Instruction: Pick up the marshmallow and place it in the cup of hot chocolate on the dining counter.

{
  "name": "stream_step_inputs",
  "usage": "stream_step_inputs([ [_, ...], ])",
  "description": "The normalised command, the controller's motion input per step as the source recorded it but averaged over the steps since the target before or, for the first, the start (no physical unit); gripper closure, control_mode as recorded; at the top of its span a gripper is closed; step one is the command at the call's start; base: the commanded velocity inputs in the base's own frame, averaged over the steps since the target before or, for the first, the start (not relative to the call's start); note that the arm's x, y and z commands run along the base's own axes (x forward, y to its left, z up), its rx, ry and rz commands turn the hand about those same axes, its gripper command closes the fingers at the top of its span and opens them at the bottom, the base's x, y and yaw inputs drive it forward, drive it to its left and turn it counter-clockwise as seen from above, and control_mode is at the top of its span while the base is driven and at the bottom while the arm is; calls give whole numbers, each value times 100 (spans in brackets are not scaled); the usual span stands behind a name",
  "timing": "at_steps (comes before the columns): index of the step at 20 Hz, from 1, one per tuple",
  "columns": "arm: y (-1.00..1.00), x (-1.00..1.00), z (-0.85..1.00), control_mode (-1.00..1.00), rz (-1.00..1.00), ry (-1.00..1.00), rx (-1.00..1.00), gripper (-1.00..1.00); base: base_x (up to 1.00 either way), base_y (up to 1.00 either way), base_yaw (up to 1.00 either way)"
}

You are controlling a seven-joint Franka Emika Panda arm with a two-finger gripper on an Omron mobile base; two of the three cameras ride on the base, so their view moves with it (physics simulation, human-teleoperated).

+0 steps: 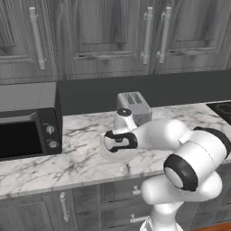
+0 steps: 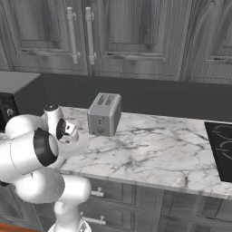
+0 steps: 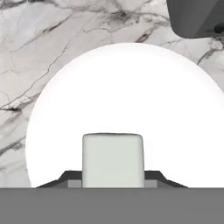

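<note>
Left base view: your arm bends low over a round white plate (image 1: 108, 155) on the veined marble worktop (image 1: 81, 135), the ribbed grey toaster (image 1: 134, 107) just behind the plate. Right base view: that boxy toaster (image 2: 104, 114) stands beside the plate (image 2: 77, 146). Hand view: your gripper (image 3: 113, 180) is clamped on the marshmallow (image 3: 113, 159), a smooth pale cube with rounded corners, over the glossy plate (image 3: 122, 92).
</note>
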Motion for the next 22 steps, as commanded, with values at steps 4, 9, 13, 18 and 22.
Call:
stream_step_inputs([
  [4,0,-62,100,-100,17,-26,1,100,0,0,0],
  [9,-19,-50,100,-100,28,-28,8,100,0,0,0],
  [13,-31,-46,94,-100,37,-22,17,100,0,0,0],
  [18,-36,-48,76,-100,39,-25,25,100,0,0,0],
  [22,-21,-46,49,-100,38,-26,25,100,0,0,0],
])
